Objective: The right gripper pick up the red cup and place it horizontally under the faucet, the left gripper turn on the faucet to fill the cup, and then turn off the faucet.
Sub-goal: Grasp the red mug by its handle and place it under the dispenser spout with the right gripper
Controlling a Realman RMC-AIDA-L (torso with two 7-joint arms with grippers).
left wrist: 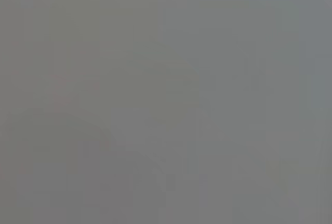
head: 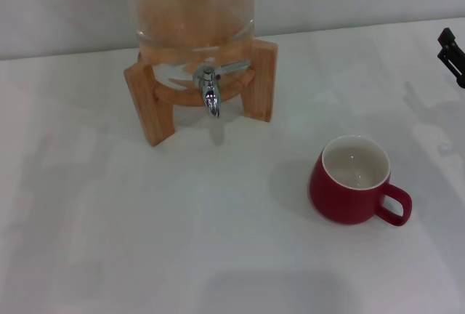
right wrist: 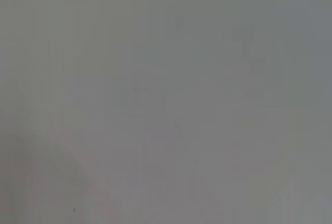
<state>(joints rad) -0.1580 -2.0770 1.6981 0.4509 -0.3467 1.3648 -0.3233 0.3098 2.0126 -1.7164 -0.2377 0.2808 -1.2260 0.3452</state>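
Red cup (head: 355,181) upright near bench's right edge, faucet (head: 210,94) well apart; right gripper (head: 452,54) barely visible, state unclear. Risk: tipping during grasp.

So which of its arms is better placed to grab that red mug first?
The right. The red cup sits on the robot's right side of the table, handle turned that way, and the right gripper shows at that edge. The left gripper is out of view.

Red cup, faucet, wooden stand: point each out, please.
red cup (head: 347,199), head view, on its outer red wall.
faucet (head: 211,97), head view, on the chrome spout.
wooden stand (head: 144,105), head view, on one front leg.
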